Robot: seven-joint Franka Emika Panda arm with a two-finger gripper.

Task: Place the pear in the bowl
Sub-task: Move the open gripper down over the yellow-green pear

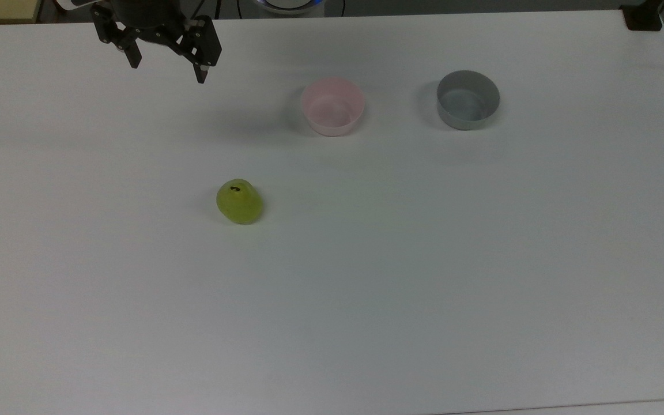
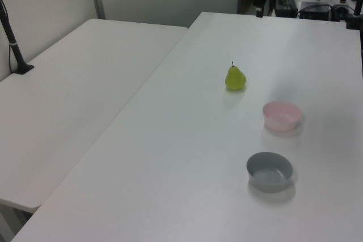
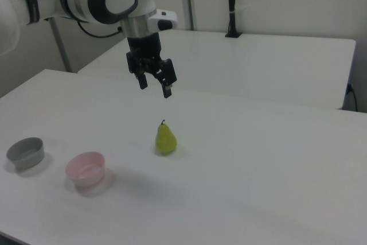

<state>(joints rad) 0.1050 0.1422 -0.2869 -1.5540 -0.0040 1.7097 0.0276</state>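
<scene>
Pear [image 1: 239, 201] stands upright on the white table [image 1: 424, 276], stem up, well apart from both bowls. In the top view, the pink bowl [image 1: 332, 106] sits up and to the right of it and holds nothing; the grey bowl [image 1: 468, 99] lies further right.

Gripper [image 1: 168, 69] hangs high near the top view's upper left edge, fingers spread apart with nothing between them. In the right view the gripper [image 3: 153, 87] sits above and in front of the pear [image 3: 166, 139], clear of it.

Step in hand, as you should read it: the approach to the pear. Nothing grasped yet.

Notes for doing it well:
- Bring the gripper directly over the stem before you descend; the spread looks wide enough for the belly, though that is hard to judge at this height.
- Close on the wide lower body, not the narrow neck. The skin is glossy, so the fingers may slip upward on the taper.
- Descend straight; a sideways nudge would likely tip the fruit and set it rolling.
- Target the pink bowl [image 3: 85, 169], not the grey bowl [image 3: 26, 152] beside it.
</scene>
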